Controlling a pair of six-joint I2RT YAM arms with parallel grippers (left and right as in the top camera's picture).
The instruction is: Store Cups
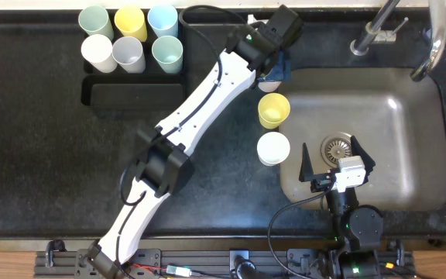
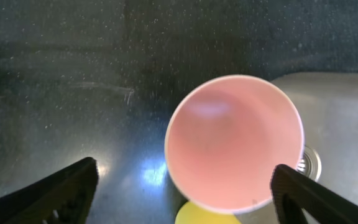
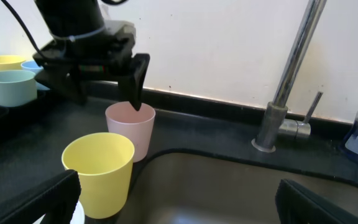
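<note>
Dark countertop [image 1: 37, 155] at the sink's [image 1: 409, 116] ten o'clock corner carries the upright pink cup [image 2: 235, 143], mouth up directly beneath your left gripper [image 2: 184, 169], which hangs spread wide and empty, so you likely descend straight.

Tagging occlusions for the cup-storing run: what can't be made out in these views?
- Pink cup: top view, left gripper covers nearly all of it; finger-to-rim contact unclear.
- Yellow cup: left wrist view, a sliver under the pink cup, cut by the frame edge.
- White cup: right wrist view, mostly cut off by the frame edge.
- Tray cups: right wrist view, cut by the edge; count unreadable there.
</note>
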